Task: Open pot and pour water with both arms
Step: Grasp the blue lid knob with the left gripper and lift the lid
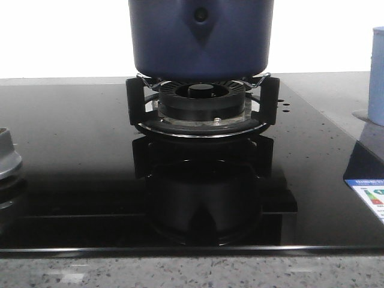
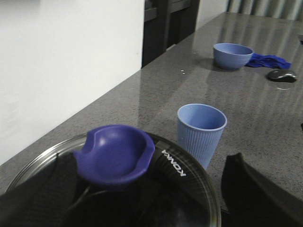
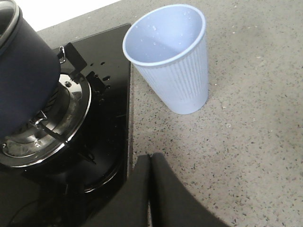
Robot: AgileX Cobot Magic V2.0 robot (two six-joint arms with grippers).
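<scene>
though near cup [image 3: 173, 56], pot [image 1: 201, 39] apart

The pot [image 1: 201, 39] is dark navy blue with matte sides, standing over a glossy black hob [image 1: 72, 174]. The cup [image 3: 173, 56] is pale blue with fine vertical ribbing, and the countertop [image 3: 246, 142] is grey, finely speckled stone.

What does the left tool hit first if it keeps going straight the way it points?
Most likely the blue lid knob: it sits between the left tool's dark fingers, with the glass lid right under it. The pale blue cup stands beyond the lid's rim. Depth to the knob is unclear.
</scene>
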